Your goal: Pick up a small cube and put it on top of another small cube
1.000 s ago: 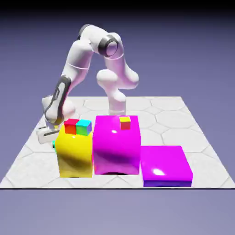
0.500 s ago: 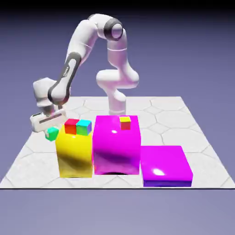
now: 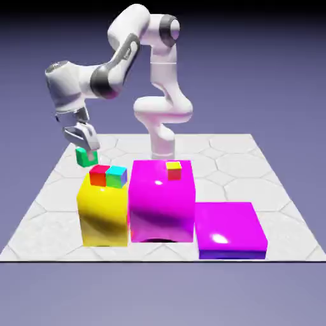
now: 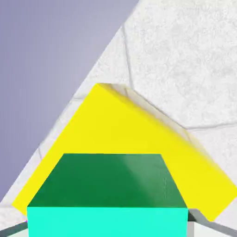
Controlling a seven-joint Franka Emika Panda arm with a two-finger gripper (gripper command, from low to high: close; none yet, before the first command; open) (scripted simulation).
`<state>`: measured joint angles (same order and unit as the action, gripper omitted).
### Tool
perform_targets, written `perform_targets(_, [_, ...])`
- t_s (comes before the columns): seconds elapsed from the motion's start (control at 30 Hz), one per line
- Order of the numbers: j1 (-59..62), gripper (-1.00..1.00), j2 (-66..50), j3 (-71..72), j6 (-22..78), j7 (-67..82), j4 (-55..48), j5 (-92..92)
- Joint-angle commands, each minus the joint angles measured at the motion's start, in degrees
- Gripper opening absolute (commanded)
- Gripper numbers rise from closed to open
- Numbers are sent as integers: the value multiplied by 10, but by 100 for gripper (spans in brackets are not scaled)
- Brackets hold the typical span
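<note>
The gripper (image 3: 85,148) hangs from the white arm (image 3: 114,63) at the exterior view's left, pointing downward, its jaws clamped on the small green cube (image 3: 84,156). The cube is off the table, held in the air just above and behind the far left corner of the big yellow block (image 3: 103,213). In the hand view the green cube (image 4: 107,196) fills the lower middle of the picture and hides the fingertips, with the yellow block (image 4: 129,139) showing behind it as a broad slanted face against the pale tiled table (image 4: 185,55).

On top of the yellow block sit two tiny cubes side by side and touching: a red cube (image 3: 99,175) toward the exterior view's left and a cyan cube with a blue side (image 3: 116,176) to its right. Right beside the yellow block, toward the exterior view's right, stands the tall magenta block (image 3: 162,200), and a tiny cube (image 3: 174,170) with a yellow top and an orange-red front rests on it. A low, flat magenta slab (image 3: 230,229) lies on the table (image 3: 280,191) just to the right of the tall block.
</note>
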<state>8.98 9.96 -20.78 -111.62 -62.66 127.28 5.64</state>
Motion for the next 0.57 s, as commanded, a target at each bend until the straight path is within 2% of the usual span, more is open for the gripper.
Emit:
perform_targets(0.0, [10, -100, 6, 21, 13, -3, -1, -8])
perform_targets(0.17, [60, -100, 37, 125, 79, -14, -8, -38])
perform_targets(0.27, [74, -100, 36, 144, 80, -34, 1, -30])
perform_targets(0.43, [72, -100, 15, 145, -24, -29, 84, -25])
perform_targets(0.47, [72, 100, 15, 145, -24, -29, 84, -25])
perform_targets(0.53, [73, 100, 20, 145, 1, -30, 65, -26])
